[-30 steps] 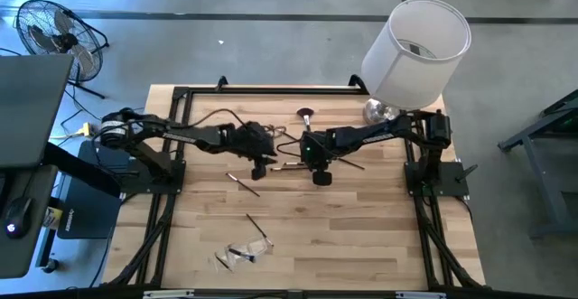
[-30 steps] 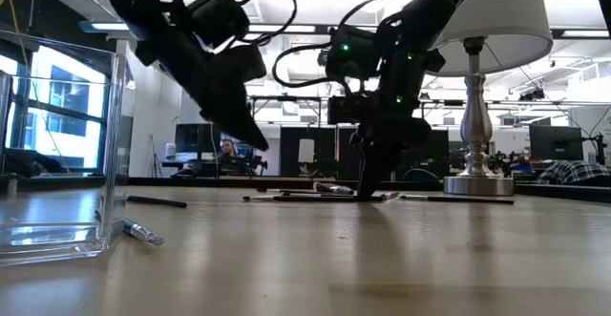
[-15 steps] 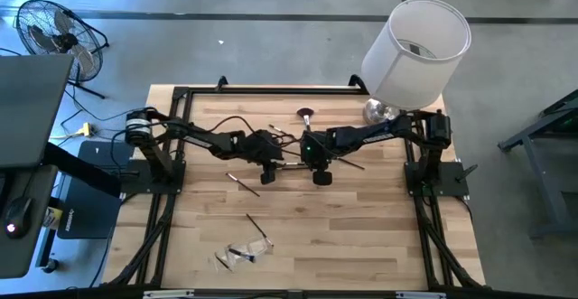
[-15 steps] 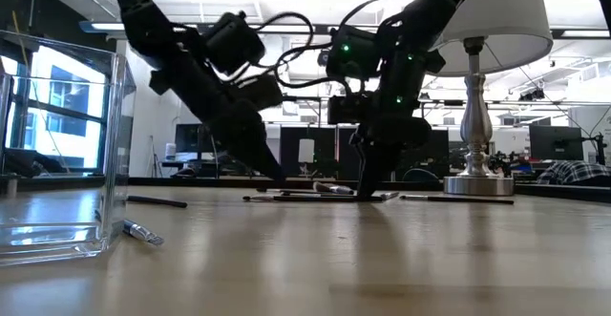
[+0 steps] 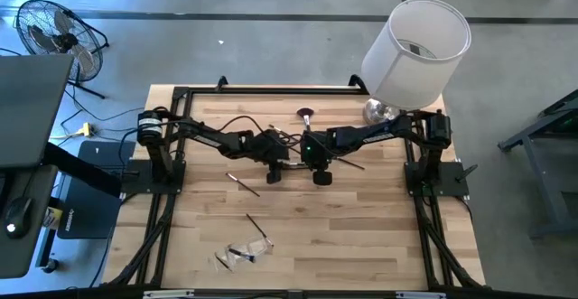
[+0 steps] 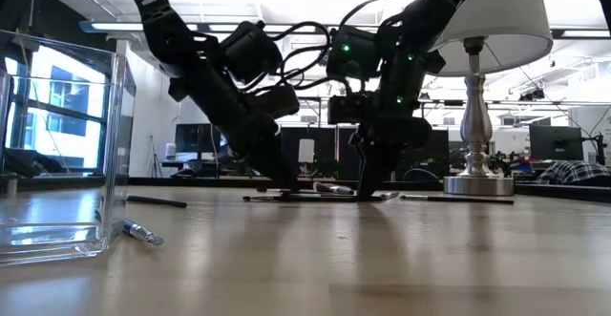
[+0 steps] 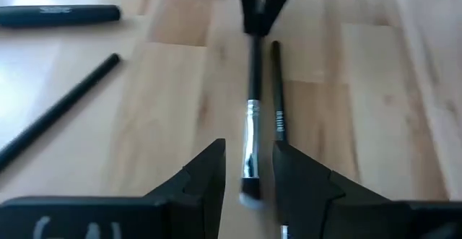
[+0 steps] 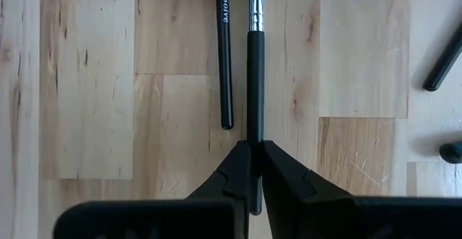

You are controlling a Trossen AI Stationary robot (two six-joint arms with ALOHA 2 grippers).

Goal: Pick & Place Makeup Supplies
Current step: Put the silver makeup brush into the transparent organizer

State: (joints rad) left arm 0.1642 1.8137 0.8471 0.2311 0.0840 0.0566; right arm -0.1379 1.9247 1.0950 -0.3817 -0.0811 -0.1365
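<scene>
Two thin dark makeup brushes lie side by side on the wooden table's middle. My right gripper is shut on one of them, a brush with a silver ferrule. The brush beside it lies free. My left gripper stands open at that same brush's bristle tip, one finger on each side, touching nothing that I can see. More brushes lie around: one with a fluffy head farther back, and two nearer. My right gripper pinches the brush's dark handle near its free end between its two fingers. The fingers come steeply from above, pointing down. The brush lies flat on the table and runs away toward my left gripper.
A clear container stands near the front left with a brush by it. A lamp stands at the far right corner, its base on the table. Other dark brushes lie close to both grippers.
My left gripper has come down and toward the table's right edge, up to the bristle end of the brush that my right gripper holds. Its fingers now stand at the table on either side of the tip.
</scene>
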